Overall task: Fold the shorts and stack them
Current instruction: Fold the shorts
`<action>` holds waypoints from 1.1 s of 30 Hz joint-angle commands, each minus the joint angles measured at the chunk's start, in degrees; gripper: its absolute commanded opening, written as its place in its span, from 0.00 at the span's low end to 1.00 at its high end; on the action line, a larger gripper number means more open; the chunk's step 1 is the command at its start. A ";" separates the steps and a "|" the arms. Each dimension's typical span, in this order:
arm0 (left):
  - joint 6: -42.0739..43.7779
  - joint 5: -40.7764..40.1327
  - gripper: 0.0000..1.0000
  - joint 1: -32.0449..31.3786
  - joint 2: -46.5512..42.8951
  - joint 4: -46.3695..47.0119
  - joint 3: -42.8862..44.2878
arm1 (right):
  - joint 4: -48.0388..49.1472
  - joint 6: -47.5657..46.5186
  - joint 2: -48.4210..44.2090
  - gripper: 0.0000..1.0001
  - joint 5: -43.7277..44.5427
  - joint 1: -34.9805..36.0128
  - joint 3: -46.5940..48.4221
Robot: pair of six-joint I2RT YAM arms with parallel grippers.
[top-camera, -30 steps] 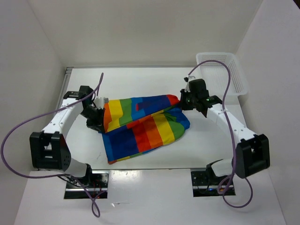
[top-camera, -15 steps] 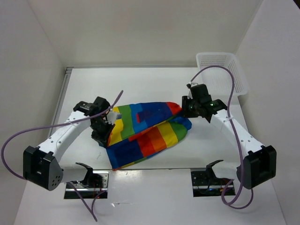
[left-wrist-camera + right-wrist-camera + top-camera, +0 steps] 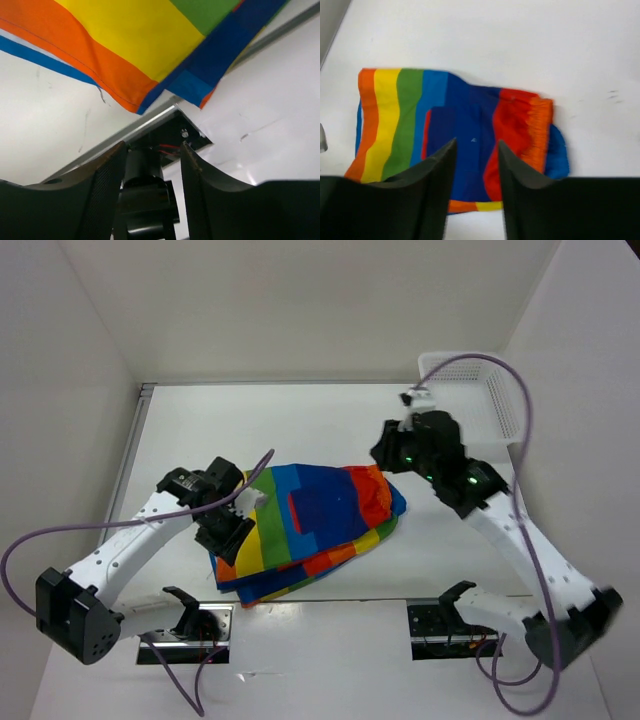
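Right gripper above shorts lying left-right

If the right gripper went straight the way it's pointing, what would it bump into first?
Most likely the shorts. The open right gripper points down at their dark blue middle, with nothing in between. How far away they are is unclear.

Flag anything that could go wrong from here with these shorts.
The shorts lie close to the table's front edge; a nudge from the open left pincer beside them might push them over. The layers look unevenly aligned, with lower stripes sticking out, so the fold may slump. The open right pincer hangs above their red end; descending could snag it.
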 commanded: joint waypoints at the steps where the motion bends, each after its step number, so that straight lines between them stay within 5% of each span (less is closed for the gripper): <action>1: 0.21 -4.11 0.56 -0.44 -0.12 5.55 0.84 | 6.00 1.69 14.19 0.40 1.10 6.21 -0.71; 3: 0.21 -5.69 0.59 0.09 -0.12 10.49 -0.55 | 7.41 2.57 18.25 0.19 0.49 7.01 -0.71; 7: 0.21 -7.88 0.59 0.09 6.72 24.00 -6.35 | 6.19 3.72 26.52 0.00 0.49 7.01 -1.42; 14: 0.21 -14.31 0.57 2.62 22.70 39.77 -7.69 | 4.87 8.02 37.42 0.00 0.75 7.01 -3.79; 25: 0.21 -19.68 0.55 13.17 46.27 51.03 18.04 | 11.45 13.83 55.08 0.00 7.34 1.39 12.28; 29: 0.21 -18.37 0.57 14.41 47.70 48.66 27.99 | 12.86 9.53 56.86 0.00 5.08 0.08 21.76; 33: 0.21 -16.26 0.59 15.03 42.61 46.92 28.62 | 14.27 7.15 52.39 0.13 2.16 0.07 22.06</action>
